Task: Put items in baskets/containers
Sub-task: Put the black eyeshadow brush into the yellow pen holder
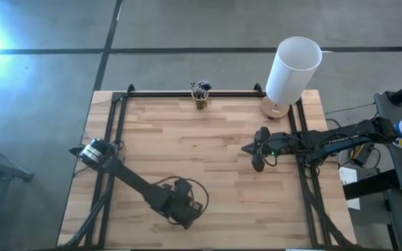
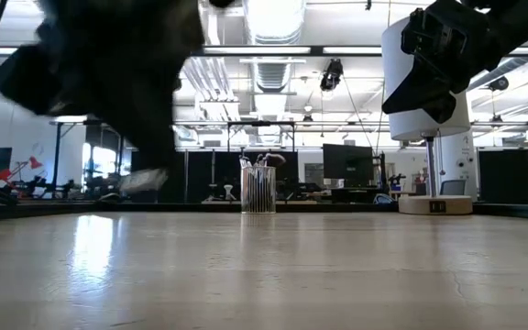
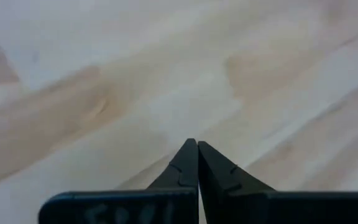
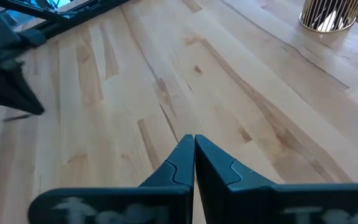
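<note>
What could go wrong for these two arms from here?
The left pincer is shut with nothing showing between its tips, low over bare table; it may have missed a brush, or could scrape the wood. The cup, already full of brushes, stands at the far edge, so a careless drop-off might tip it or knock brushes out. The right pincer waits shut near the white cylinder; a wide swing could bump it.

I work in a big lab or workshop. My wooden table (image 1: pixel 208 160) stands on a grey concrete floor (image 1: pixel 187 28). Behind it I see long ceiling lights (image 2: pixel 273 18), a dark computer screen (image 2: pixel 346 163) and black metal frames (image 2: pixel 246 128).
</note>
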Robot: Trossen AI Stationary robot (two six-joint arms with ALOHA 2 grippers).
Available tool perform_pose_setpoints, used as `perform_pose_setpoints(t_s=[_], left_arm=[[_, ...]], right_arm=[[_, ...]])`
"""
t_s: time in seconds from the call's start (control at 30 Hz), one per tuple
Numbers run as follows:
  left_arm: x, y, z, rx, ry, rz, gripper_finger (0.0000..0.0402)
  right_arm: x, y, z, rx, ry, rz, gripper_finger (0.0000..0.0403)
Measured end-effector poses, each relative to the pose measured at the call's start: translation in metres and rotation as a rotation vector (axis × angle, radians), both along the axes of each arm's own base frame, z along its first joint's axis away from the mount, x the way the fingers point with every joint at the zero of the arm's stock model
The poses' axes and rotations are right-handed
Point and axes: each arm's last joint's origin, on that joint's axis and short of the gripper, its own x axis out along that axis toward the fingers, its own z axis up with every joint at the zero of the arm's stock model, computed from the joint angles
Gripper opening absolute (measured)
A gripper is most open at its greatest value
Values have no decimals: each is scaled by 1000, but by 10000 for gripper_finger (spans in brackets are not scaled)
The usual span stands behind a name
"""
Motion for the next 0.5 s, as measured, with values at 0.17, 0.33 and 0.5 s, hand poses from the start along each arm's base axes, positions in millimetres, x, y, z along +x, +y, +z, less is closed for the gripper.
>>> perform_pose_setpoints(t_s=[0.17,0.33,0.5], left_arm=[[-9,9,23,72,-113,23,0],[-18,21,60,176,-291,29,0],[-28,33,88,269,-508,61,0]], right_arm=[[0,0,1,6,-7,-7,8],[2,0,4,14,-48,-4,8],[7,5,14,85,-164,57,8]])
